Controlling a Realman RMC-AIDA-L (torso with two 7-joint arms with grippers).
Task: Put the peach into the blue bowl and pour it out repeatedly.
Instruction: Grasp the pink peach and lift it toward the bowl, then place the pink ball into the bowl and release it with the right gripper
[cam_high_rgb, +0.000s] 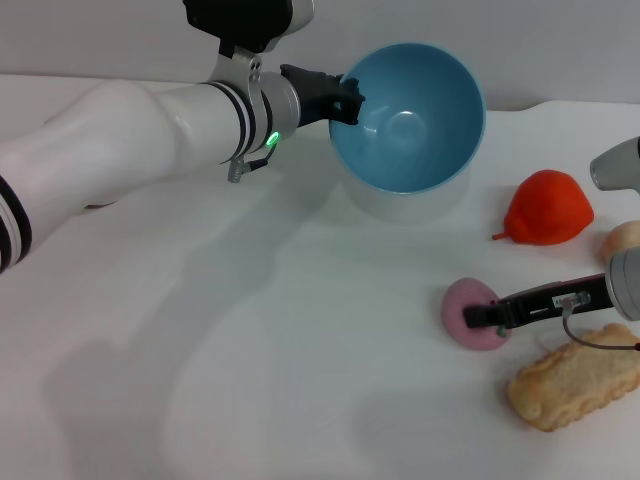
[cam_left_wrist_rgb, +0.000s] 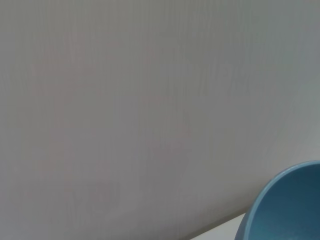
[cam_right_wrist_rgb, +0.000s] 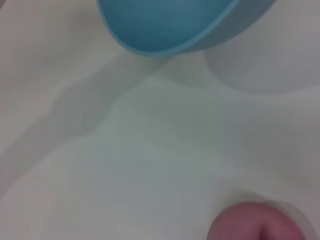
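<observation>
While tilted, blue bowl beyond peach

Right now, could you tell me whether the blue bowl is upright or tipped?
Tipped: the blue bowl, held at its rim by the left end effector, shows its empty inside to the head camera.

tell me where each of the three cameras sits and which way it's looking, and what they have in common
Head view: from the robot's head, looking forward and down at the white table; both arms show, the left gripper on the rim of the tilted blue bowl, the right gripper at the peach.
Left wrist view: on the left arm, facing a plain pale surface with the bowl's edge in one corner; none of the robot's own body shows.
Right wrist view: on the right arm, facing across the table toward the bowl, the peach close up; no fingers show.
Shared: all three show the bowl.
</observation>
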